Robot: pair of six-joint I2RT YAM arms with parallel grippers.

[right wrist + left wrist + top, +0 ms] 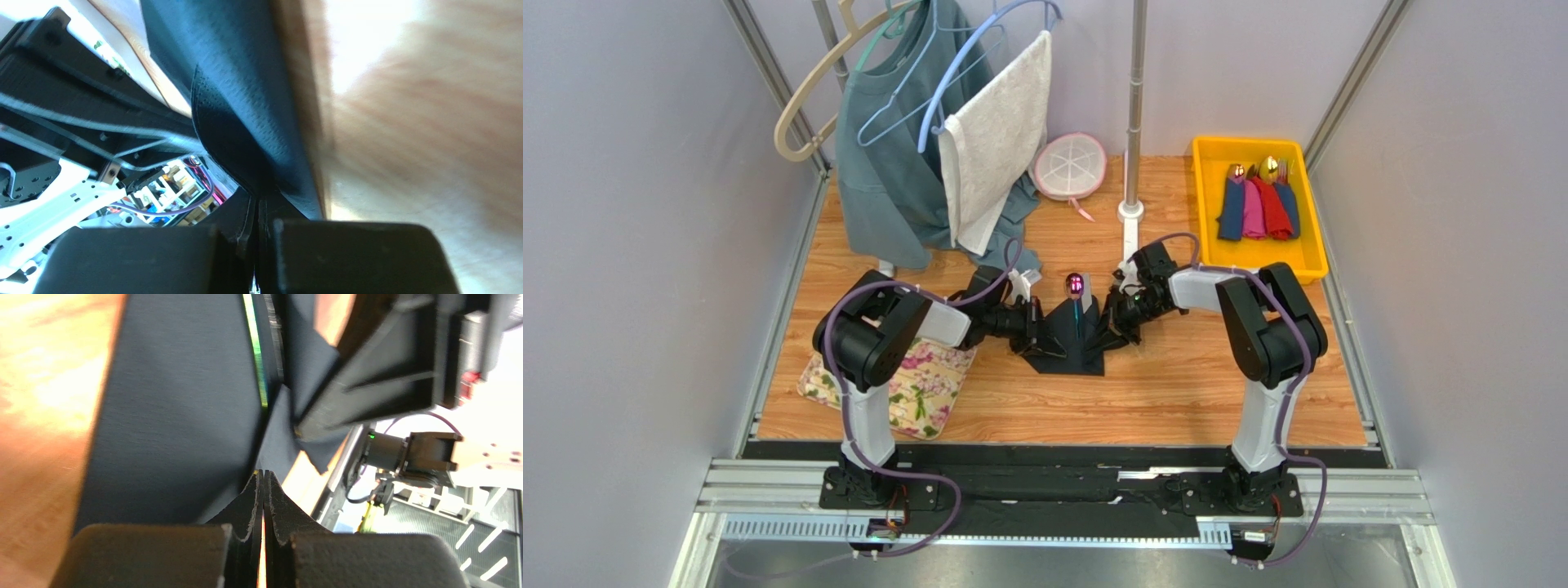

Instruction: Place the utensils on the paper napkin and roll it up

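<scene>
The black paper napkin (1071,341) sits mid-table, pulled up from both sides into a tent shape. The utensils lie inside it; the spoon's shiny purple bowl (1076,286) and a grey utensil end beside it stick out at the far end. The left wrist view shows an iridescent green utensil edge (261,373) against the napkin (178,416). My left gripper (1024,326) (264,475) is shut, its tips pinching the napkin's left side. On the other side, my right gripper (1120,311) (258,199) is shut on a fold of the napkin (245,116).
A floral mat (918,382) lies under the left arm. At the back right stands a yellow bin (1312,233) holding rolled coloured napkins (1257,206). Hung clothes (903,147), a white towel (999,135), a pole base (1131,216) and a round white dish (1069,165) line the back.
</scene>
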